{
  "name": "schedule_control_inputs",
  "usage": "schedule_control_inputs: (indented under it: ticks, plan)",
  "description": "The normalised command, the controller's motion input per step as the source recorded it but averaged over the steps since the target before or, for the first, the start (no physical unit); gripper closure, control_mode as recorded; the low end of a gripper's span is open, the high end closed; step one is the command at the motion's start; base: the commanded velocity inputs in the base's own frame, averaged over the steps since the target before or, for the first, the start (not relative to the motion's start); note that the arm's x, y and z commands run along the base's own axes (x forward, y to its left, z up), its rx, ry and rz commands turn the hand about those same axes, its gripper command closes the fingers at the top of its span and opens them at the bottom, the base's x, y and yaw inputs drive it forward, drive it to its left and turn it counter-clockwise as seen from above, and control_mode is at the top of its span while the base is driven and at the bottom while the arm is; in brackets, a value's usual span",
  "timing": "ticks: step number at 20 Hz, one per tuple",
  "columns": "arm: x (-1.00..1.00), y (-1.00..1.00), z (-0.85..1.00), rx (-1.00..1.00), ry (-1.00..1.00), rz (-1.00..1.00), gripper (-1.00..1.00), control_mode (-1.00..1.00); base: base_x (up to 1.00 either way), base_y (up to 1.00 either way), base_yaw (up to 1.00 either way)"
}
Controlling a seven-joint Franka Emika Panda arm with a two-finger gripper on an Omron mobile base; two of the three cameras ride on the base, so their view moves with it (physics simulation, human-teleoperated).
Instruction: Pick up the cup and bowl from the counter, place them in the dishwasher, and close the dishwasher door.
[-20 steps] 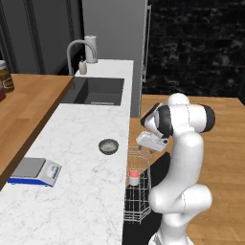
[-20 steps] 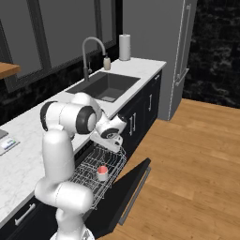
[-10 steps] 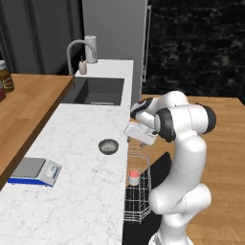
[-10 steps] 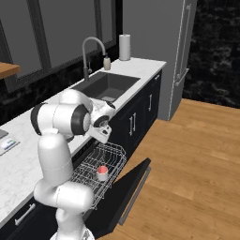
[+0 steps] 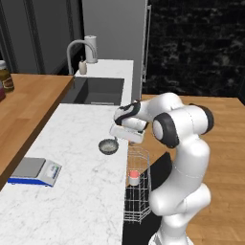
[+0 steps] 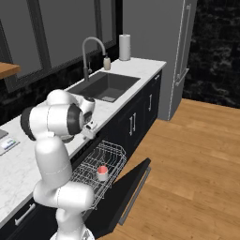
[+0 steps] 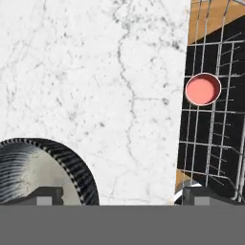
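Two dishes matter here. On the far left of the long white marble counter (image 5: 86,158) with its thin grey veins sits a flat blue and grey kitchen scale (image 5: 34,171). A brown wooden top (image 5: 28,103) runs along beside the marble. To the right of the scale rests the small round bowl (image 5: 108,146), dark grey and shiny like metal, with ridges on its outside and a pale speckled inside. In the hand view the bowl (image 7: 38,174) lies low on the left, on the stone.

Right of the bowl is the robot's two-finger gripper (image 5: 116,138), at the end of the white arm. It hangs just above the bowl's right edge. The two dark fingertips (image 7: 48,196) stand wide apart with nothing between them, one over the bowl and one near the counter's edge. I cannot tell if they touch the bowl.

Further right, past the edge of the stone, is the white wire rack (image 5: 136,186) of the dark dishwasher (image 6: 112,187). The little red-pink cup (image 5: 134,178) stands upright in the rack, pale pink inside. The flat black dishwasher door (image 6: 133,187) hangs open, tipped down over the brown wood floor (image 6: 197,159).

At the back are a dark sink (image 5: 95,91), a curved grey tap (image 5: 76,50) and a tall grey fridge (image 6: 176,51).
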Motion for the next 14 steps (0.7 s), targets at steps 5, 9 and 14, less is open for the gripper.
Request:
schedule_control_inputs:
  ticks: [5,9,14]
  plan:
    - [-0.01,0.22,0.17,-0.16,0.02,-0.06,-1.0,-1.0,0.0,0.0,0.0]
    - [0.01,0.21,-0.18,-0.12,0.0,0.0,-1.0,-1.0,0.0,0.0,0.0]
    - [0.0,0.18,-0.34,-0.12,0.0,0.0,-1.0,-1.0,0.0,0.0,0.0]
